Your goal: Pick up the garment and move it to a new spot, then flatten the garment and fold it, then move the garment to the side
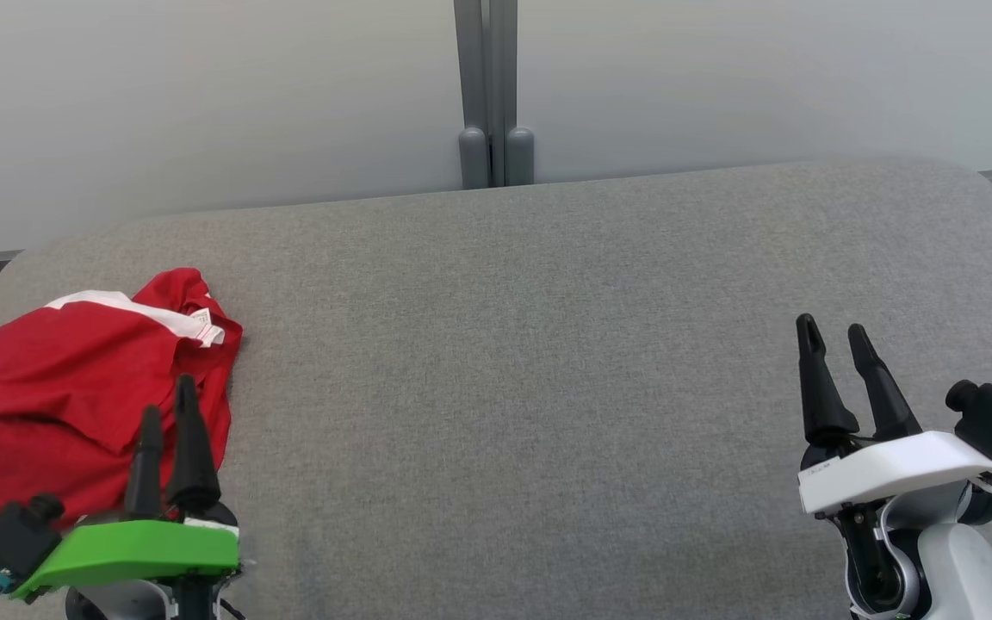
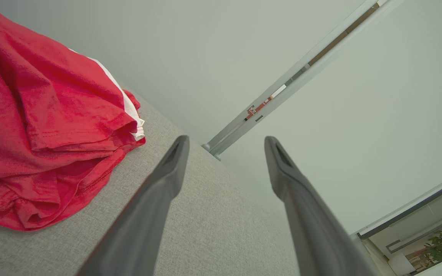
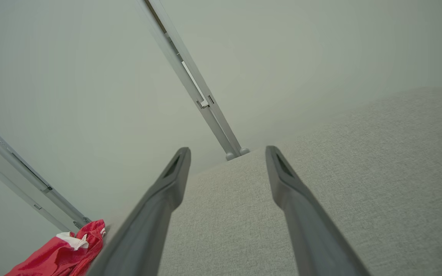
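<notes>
Garment [image 1: 57, 387], red and crumpled, lies in a heap at the left end of a broad grey fabric tabletop [image 1: 530, 387], which runs back to a pale wall [image 1: 203, 86] split by a grey post [image 1: 486, 86]. The heap's long axis runs diagonally from the near left edge toward the far middle. Its far end carries a white band [image 1: 117, 303] and a small white label [image 1: 203, 323] and points toward the wall. The left gripper [image 1: 169, 398], on a green mount, sits just beside the heap's near right edge, with its dark fingers [image 2: 155, 207] apart and holding nothing. Well apart at the tabletop's right end, the right gripper [image 1: 831, 327], on a white mount, hovers over bare fabric. Its fingers [image 3: 305, 214] are likewise spread and empty.
</notes>
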